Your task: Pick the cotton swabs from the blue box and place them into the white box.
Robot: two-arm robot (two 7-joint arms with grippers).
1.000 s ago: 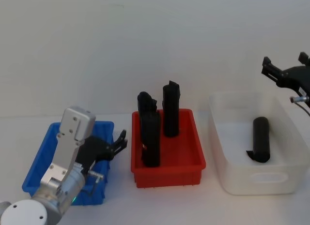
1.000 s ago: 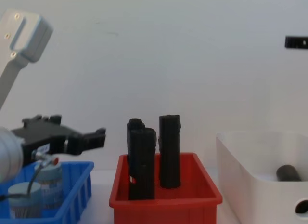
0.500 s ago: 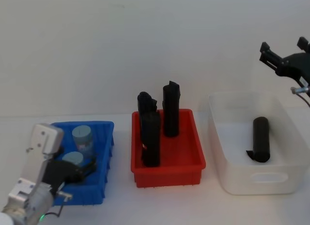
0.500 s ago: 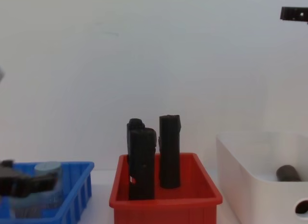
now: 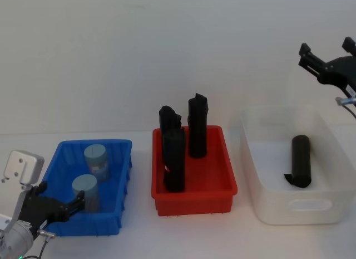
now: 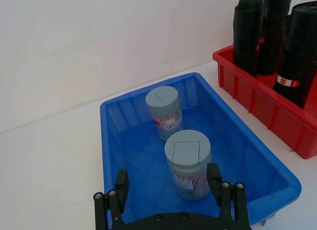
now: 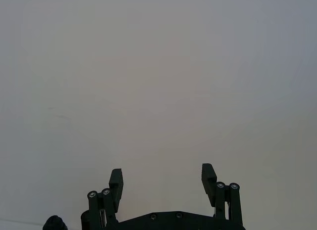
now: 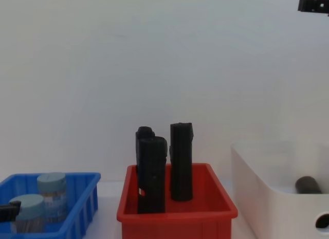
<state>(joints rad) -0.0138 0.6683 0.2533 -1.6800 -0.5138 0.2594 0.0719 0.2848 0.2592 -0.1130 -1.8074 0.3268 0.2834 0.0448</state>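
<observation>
Left gripper [image 5: 61,206]: is hovering at the near left corner of the blue box [image 5: 94,142], jaws spread wide and gripping nothing, and is facing the nearer tub.
Right gripper [image 5: 327,50]: is hanging high above the far right corner of the white box [image 5: 278,110], fingers apart and empty (idle, by its look).
Cotton swabs: two tubs are standing upright inside the blue box, the nearer tub [image 5: 84,191] toward the near wall and the farther tub [image 5: 95,160] toward the far wall, close together but apart.
White box contents: a black cylinder [image 5: 300,159] is lying on the floor; no swab tub is sitting there yet.
Risk, slip: the tubs are looking smooth and round, so an off-centre closing could be squeezing one out sideways.
Risk, collision: one finger is likely to be passing close to the sloped wall or the second tub and could tip it.
Risk, transit: the red bin [image 5: 194,203] and its tall black blocks [image 5: 173,159] are standing between the two boxes, so a low carry could be striking them.
Materials: clear hard-plastic tubs are wearing flat grey-blue lids and printed label bands; the boxes are looking like rigid moulded plastic, the white one round-cornered.
</observation>
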